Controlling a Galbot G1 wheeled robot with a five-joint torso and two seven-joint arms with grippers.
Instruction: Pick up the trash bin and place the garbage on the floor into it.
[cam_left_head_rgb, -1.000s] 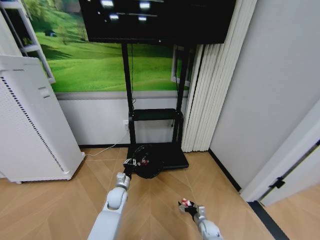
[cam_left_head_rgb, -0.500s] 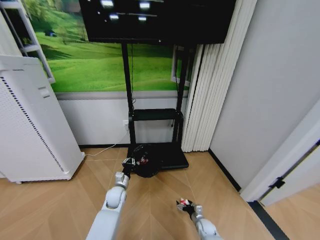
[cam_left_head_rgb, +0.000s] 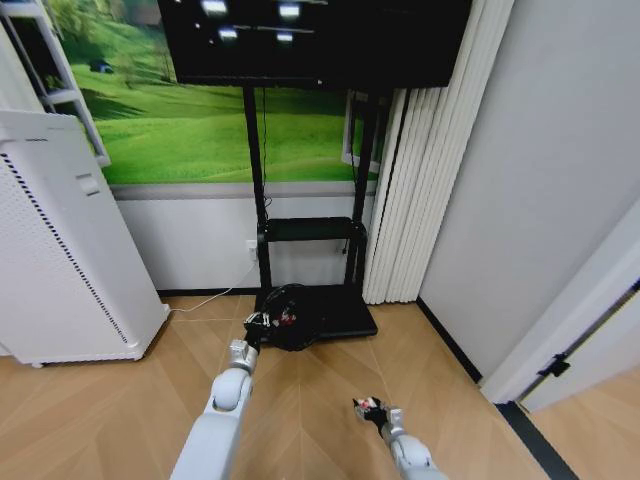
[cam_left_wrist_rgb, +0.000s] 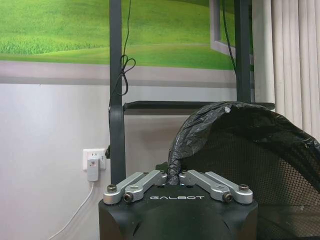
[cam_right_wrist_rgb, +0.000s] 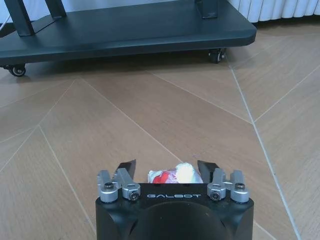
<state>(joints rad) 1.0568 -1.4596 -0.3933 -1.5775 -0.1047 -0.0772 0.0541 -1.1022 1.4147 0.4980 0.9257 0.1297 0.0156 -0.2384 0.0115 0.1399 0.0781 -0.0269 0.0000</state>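
While the left arm reaches forward over the floor (cam_left_head_rgb: 120, 410), the left gripper (cam_left_head_rgb: 262, 324) holds the trash bin (cam_left_head_rgb: 295, 318) as it rests on the ground, just in front of the black base of the TV stand (cam_left_head_rgb: 345, 318). In the left wrist view the fingers of this gripper (cam_left_wrist_rgb: 177, 176) are pressed together on the rim of the bin (cam_left_wrist_rgb: 250, 165), pinching the black plastic liner (cam_left_wrist_rgb: 200, 125) that folds over the mesh wall. The bin is tilted, with its opening turned toward the robot, and something red and white is visible near its mouth in the head view, but it is too small to say what it is.

The right gripper (cam_left_head_rgb: 368, 408) is low and nearer to the robot, well apart from the bin. In the right wrist view its fingers (cam_right_wrist_rgb: 125, 167) are a little spread and stand on both sides of a piece of garbage (cam_right_wrist_rgb: 174, 175), a crumpled red-and-white wrapper. The wrapper sits between the two fingers, and they seem to grip it, though the contact is partly hidden by the gripper body.

A large white perforated appliance (cam_left_head_rgb: 60, 250) stands to the left beside the wall, and a white cable (cam_left_head_rgb: 205, 303) runs on the floor from it toward the stand. Behind the stand hangs a green landscape picture (cam_left_head_rgb: 180, 110), and white vertical blinds (cam_left_head_rgb: 415, 190) are on its right.
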